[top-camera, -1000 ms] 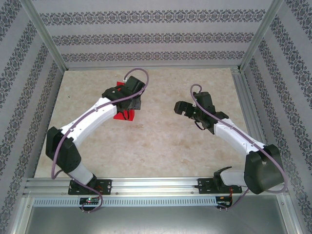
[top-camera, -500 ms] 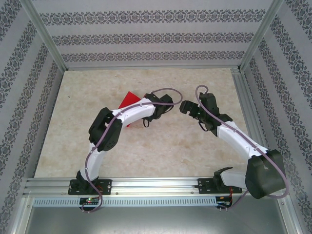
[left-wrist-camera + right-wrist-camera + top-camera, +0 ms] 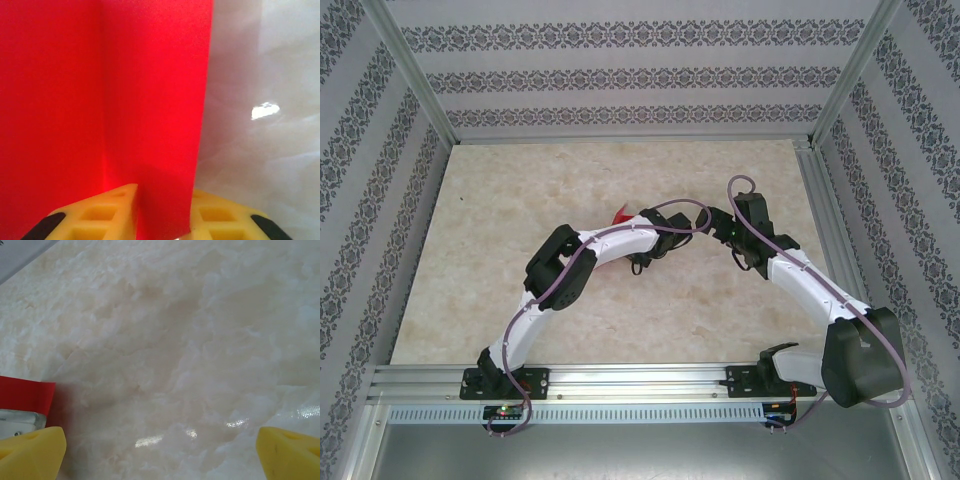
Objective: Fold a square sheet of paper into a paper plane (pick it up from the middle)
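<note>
Square sheet of paper (image 3: pixel 150 100), red, creased.
Left hand (image 3: pixel 163 192) slightly apart around it; right hand (image 3: pixel 160 432) wide apart.

Blocked across the middle of the table (image 3: pixel 490 190) by the left arm (image 3: pixel 610 240) and the right arm (image 3: pixel 800 275), meeting head to head just right of centre. Open over the far-left corner, along the far edge and over the far-right corner. Open also along the near edge between the two bases. Obstructed just behind the left forearm by the square sheet of paper (image 3: pixel 621 215). Closed in on the left, far and right sides by patterned walls (image 3: pixel 620 75) and slanting frame posts (image 3: pixel 415 75). Bounded at the near edge by a metal rail (image 3: pixel 640 380). Bare tabletop between the wide-apart fingers of the right gripper (image 3: pixel 160 440).
</note>
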